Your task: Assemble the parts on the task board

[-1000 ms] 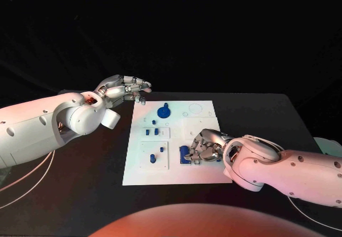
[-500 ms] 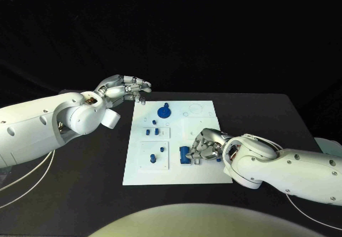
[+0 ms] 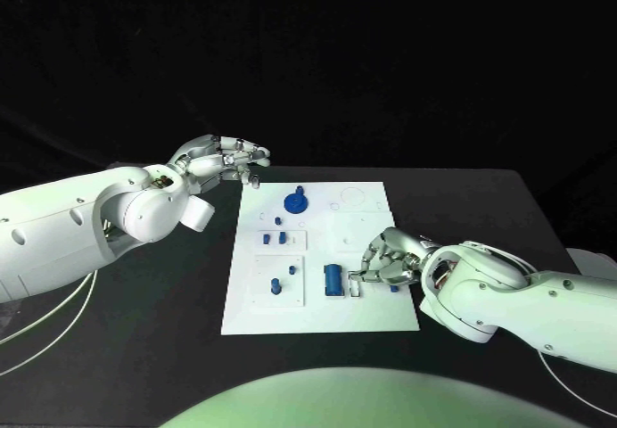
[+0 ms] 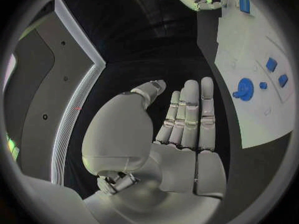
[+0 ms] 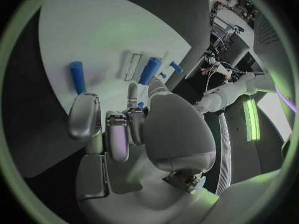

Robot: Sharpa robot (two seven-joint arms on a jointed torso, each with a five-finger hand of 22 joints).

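White task board [image 3: 322,308] lies in the middle of the black table [image 3: 489,214], its long side running from the near edge toward the far edge. Blue parts sit on it: a round knobbed part [image 3: 296,201] near the far edge, two small pegs [image 3: 273,238] in a recess below it, another peg [image 3: 275,286] in the near-left recess, and a blue cylinder [image 3: 333,279] lying toward the near-right side. The right hand [image 3: 384,263] rests over the board's right edge just beside the cylinder, fingers curled, apparently holding nothing. The left hand [image 3: 226,160] hovers off the board's far-left corner, fingers straight and side by side, empty.
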